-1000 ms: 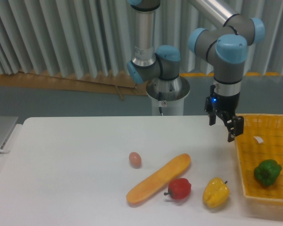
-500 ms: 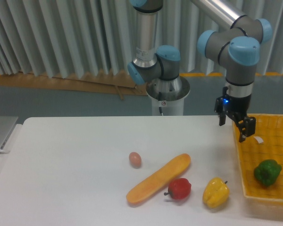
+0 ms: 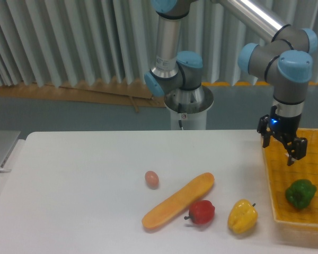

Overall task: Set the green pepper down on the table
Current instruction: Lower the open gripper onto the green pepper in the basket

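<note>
Fixed camera, 1 view.

Surface: table [image 3: 85, 174], flat white matte top with a rounded corner at the left; its near edge is cut off by the frame. A grey flat object [image 3: 0, 151] lies just beside the table's left end, only partly in frame.

Room: wall of vertical pale corrugated panels [image 3: 58, 42]; grey floor with a yellow line; long wooden strips [image 3: 79, 94] lying along the foot of the wall.

Robot: arm base [image 3: 186, 100] on a round pedestal behind the table; grey tubular links with light-blue joint caps. Gripper [image 3: 278, 144] hangs over the left rim of the basket, dark, with a small blue light on its body; its 2 fingers stand apart with nothing between them.

Items on the table:
- 1 egg [image 3: 151, 179], small, brownish, smooth
- 1 bread loaf [image 3: 178, 201], long, golden-orange, lying diagonally
- 1 red pepper [image 3: 202, 211], glossy, stem pointing left, touching or just beside the loaf's lower side
- 1 yellow pepper [image 3: 243, 216], glossy, lobed, near the basket's left edge

Container: yellow mesh basket [image 3: 307, 148] at the table's right end, its right part cut off by the frame.

Task item: green pepper [image 3: 300, 193], dark, glossy, lobed, resting inside the basket, below and apart from the gripper
</note>
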### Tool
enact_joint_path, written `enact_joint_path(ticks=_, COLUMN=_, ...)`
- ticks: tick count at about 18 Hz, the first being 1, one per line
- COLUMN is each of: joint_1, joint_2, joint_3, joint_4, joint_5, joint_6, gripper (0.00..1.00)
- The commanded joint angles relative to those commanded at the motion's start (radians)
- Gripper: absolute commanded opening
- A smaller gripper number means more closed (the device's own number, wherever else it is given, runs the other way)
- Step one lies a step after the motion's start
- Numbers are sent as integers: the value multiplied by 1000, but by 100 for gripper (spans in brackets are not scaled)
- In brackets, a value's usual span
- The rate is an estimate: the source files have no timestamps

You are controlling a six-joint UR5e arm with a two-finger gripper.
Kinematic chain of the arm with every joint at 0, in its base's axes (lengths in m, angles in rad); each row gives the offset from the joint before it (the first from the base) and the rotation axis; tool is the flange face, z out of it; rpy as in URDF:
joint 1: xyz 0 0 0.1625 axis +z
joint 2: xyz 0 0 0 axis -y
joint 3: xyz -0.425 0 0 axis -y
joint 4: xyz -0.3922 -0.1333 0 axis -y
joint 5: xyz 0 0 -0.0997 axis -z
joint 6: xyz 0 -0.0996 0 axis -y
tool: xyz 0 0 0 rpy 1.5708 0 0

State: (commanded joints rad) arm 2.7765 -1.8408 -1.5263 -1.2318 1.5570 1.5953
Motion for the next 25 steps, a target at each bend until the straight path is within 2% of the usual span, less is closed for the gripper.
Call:
enact_joint_path(ticks=5, joint_1=14, joint_2=-18, joint_3=9, joint_4=22, joint_5=0, joint_6=-2, gripper=100)
enact_joint_path(ticks=9, joint_1=18, joint_2=-52, joint_3=17, joint_4=95, joint_5=0, joint_6=0, gripper=100)
enact_joint_path(ticks=20, joint_1=15, joint_2=-140, joint_3=37, joint_4=207, joint_5=-2, joint_6=-3, gripper=100)
enact_joint_path(ticks=23, joint_1=14, joint_2=-173, joint_3=38, joint_4=259, joint_5=-2, joint_6=-3, gripper=100)
enact_joint_path(ticks=25, joint_1=15, joint_2=-178, joint_3=41, joint_4=264, joint_5=-3, joint_6=-2, gripper=100)
